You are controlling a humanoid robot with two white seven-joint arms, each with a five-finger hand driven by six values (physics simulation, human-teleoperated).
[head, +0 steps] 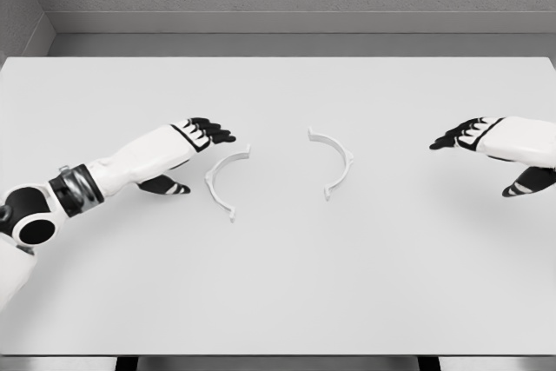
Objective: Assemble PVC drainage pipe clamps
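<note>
We see two clamp halves (228, 182) (334, 162) mid-frame on the surface (278, 284); left robot hand (193, 147) and right robot hand (495, 147) spread, holding nothing.

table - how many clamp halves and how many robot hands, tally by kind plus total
clamp halves: 2, left half and right half, lying apart on the table
robot hands: 2, left hand and right hand, both open
total: 4
</note>
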